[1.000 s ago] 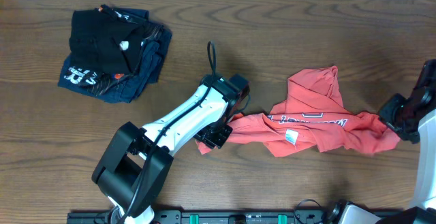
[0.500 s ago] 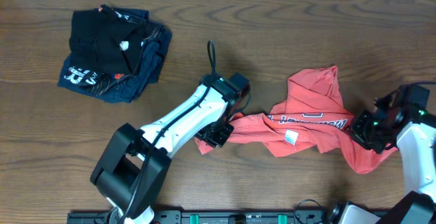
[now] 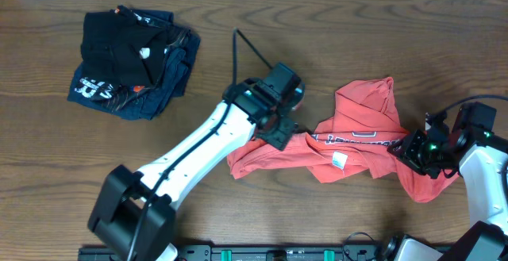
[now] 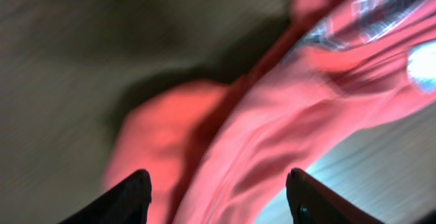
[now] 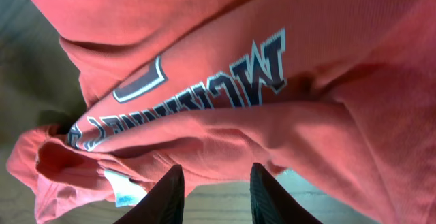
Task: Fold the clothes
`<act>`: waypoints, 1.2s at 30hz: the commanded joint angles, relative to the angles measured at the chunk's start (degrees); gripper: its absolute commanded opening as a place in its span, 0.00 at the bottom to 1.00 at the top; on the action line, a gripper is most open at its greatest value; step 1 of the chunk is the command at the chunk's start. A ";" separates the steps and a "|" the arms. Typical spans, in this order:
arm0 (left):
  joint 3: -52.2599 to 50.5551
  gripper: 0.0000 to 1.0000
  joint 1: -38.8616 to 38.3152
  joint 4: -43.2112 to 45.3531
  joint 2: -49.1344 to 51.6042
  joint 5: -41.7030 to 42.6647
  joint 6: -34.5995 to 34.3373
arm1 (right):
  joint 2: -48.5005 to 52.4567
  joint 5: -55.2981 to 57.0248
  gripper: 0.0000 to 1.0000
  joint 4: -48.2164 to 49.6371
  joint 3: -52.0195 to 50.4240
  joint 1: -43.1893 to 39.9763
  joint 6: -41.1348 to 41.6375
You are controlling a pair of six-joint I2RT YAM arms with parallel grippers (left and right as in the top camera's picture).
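The clothes are a coral-red T-shirt (image 3: 357, 146), bunched in a long strip across the table's right half, with white block lettering and a white neck tag (image 3: 339, 160) showing. My left gripper (image 3: 279, 134) hovers over the shirt's left end with its jaws wide open and nothing between them. In the blurred left wrist view the red cloth (image 4: 272, 129) lies below the gripper (image 4: 214, 176). My right gripper (image 3: 413, 151) is over the shirt's right side. In the right wrist view the gripper (image 5: 218, 168) has its fingers a little apart, bare wood between them and the shirt (image 5: 238, 47) at their tips.
A folded black garment (image 3: 119, 47) lies on a folded navy garment with white lettering (image 3: 99, 90) at the back left. A black cable (image 3: 250, 47) rises from the left arm. The table's right edge is close behind the right arm.
My left gripper has opened, let go of the shirt's left end and moved up and to the right. My right gripper has moved left, and the shirt's right end has shifted toward the front.
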 commanded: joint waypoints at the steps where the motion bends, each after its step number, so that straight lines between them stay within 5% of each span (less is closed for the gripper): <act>1: -0.04 0.69 -2.25 1.77 3.04 6.64 5.75 | -0.20 -1.11 0.31 0.42 -0.24 -0.11 -0.37; 9: -0.07 0.72 -6.56 2.01 9.01 5.42 15.17 | -0.20 -1.09 0.31 0.68 -0.24 -0.11 -0.39; 19: 0.04 0.69 -7.15 6.45 13.75 -7.04 15.19 | -0.20 -1.09 0.30 0.85 -0.24 -0.11 -0.44; 36: 1.62 0.67 -7.15 4.70 7.32 -6.19 13.05 | -0.20 -1.07 0.31 2.32 -0.24 -0.11 -0.44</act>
